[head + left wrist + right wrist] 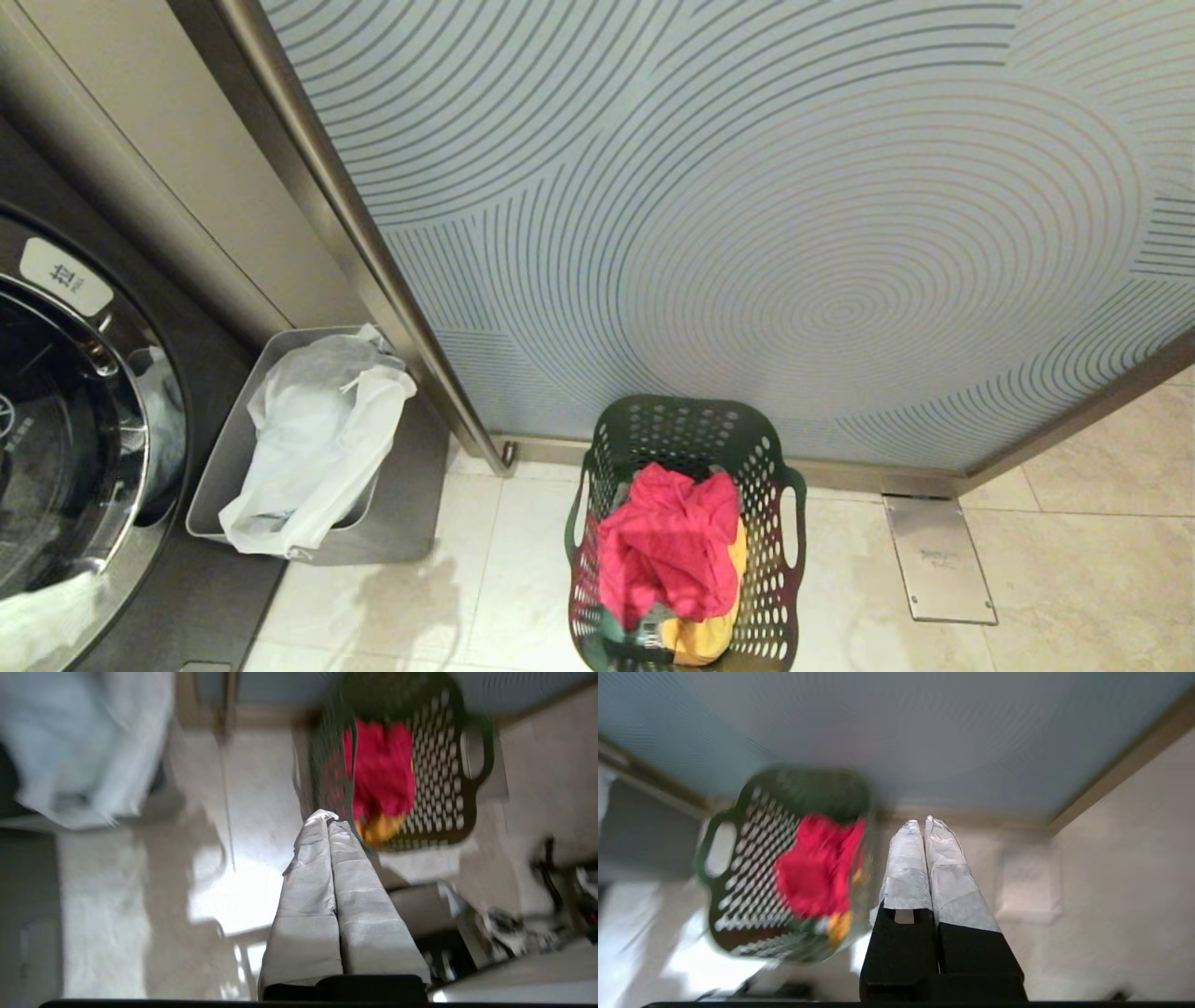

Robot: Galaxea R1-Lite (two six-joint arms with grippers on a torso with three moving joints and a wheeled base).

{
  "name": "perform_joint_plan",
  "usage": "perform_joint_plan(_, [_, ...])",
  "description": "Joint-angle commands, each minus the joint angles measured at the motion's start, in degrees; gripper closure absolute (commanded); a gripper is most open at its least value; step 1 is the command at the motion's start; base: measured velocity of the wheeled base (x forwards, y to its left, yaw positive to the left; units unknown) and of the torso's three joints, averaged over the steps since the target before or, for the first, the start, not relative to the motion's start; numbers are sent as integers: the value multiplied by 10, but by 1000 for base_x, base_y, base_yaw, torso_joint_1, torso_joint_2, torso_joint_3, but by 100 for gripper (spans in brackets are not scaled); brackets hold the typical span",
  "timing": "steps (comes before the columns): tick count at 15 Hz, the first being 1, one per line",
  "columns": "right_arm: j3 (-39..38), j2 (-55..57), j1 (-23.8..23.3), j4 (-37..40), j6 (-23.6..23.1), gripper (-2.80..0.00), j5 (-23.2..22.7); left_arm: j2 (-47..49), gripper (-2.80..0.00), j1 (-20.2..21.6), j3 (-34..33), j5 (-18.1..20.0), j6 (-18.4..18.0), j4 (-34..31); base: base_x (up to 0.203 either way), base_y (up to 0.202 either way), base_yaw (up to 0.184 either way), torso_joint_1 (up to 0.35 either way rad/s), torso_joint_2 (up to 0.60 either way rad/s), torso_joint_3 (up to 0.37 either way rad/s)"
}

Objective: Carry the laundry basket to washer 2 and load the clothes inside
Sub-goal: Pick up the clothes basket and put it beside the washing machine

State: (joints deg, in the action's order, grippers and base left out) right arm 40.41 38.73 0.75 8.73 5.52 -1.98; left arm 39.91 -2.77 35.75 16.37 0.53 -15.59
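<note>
Head view: laundry basket (686,523) w/ clothes (670,551) sat on floor.
Left pincer (325,815) & right pincer (920,822) both closed, empty.

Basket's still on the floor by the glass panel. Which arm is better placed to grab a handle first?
Neither clearly. The laundry basket sits centred: left gripper is nearest its left handle, right gripper its right. Both shut, empty; likely a two-arm lift.

Count: one laundry basket (686,532); two visible garments, one red (667,546), one yellow (709,635); one washer (84,439); one grey bin (280,448); one floor plate (938,560).
</note>
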Motion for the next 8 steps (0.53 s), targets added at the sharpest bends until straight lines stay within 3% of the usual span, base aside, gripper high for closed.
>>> perform_joint_plan(1, [14,185,17,-26,27,0,-2,157,0,-37,10,0,2,6,0,0,0,0,0,0])
perform_joint_plan(4, [-39,350,60,-168,69,0,-6,292,0,-169,-16,-66,25,77,0,0,0,0,0,0])
perform_joint_plan(8, [-111,551,84,-381,89,0,-12,479,0,-337,-25,-198,128,220,0,0,0,0,0,0])
